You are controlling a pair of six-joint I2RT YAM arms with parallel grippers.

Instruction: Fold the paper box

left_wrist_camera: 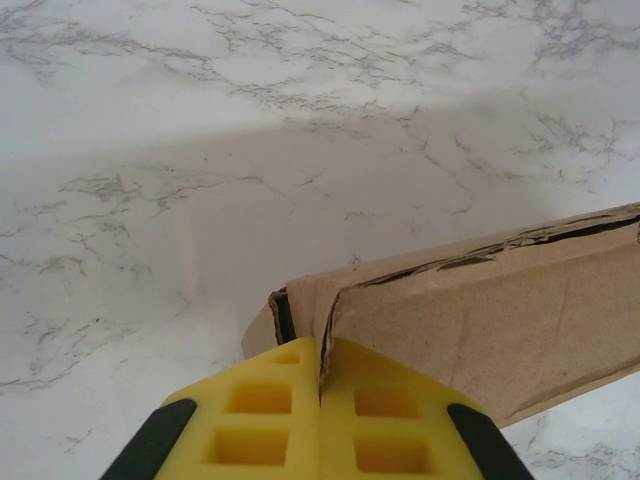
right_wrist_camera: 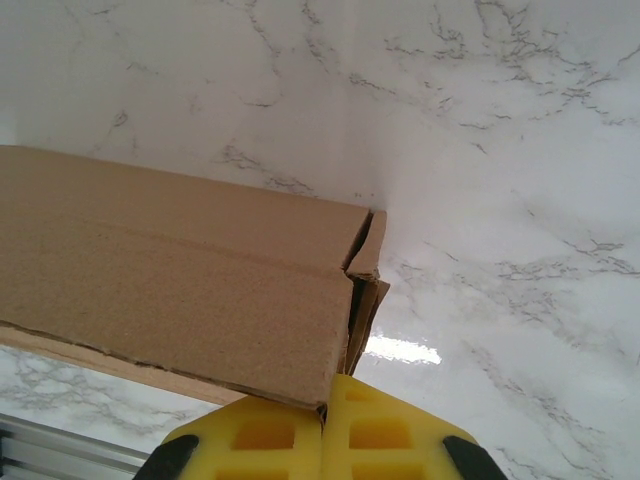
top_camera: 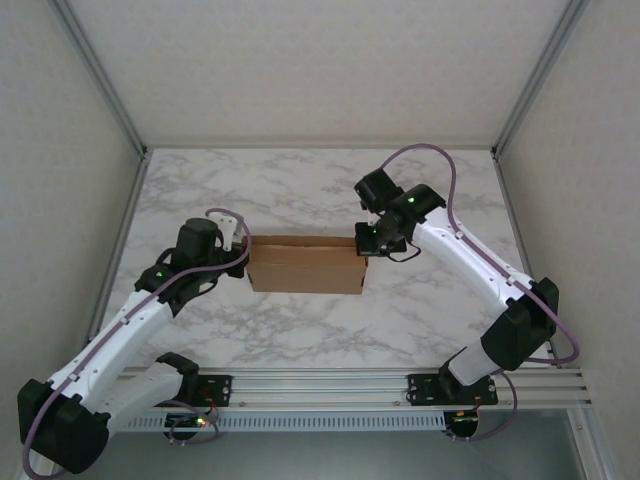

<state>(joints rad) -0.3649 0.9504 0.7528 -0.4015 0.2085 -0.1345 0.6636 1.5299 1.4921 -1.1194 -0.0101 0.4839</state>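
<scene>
The paper box [top_camera: 305,265] is a brown cardboard shape lying crosswise in the middle of the marble table, partly folded into a long flat form. My left gripper [top_camera: 243,246] is at its left end. In the left wrist view the yellow fingers [left_wrist_camera: 262,400] are pressed together, with a cardboard edge of the paper box [left_wrist_camera: 480,320] running down into the seam of the left gripper [left_wrist_camera: 321,348]. My right gripper [top_camera: 366,243] is at the right end. Its jaws are shut too, and the near corner of the paper box [right_wrist_camera: 180,280] meets the seam of the right gripper [right_wrist_camera: 323,402].
White marble tabletop [top_camera: 300,190] lies all around the box, with free room behind and in front of it. Grey walls stand at the left, right and back. An aluminium rail [top_camera: 320,385] carrying the arm bases runs along the near edge.
</scene>
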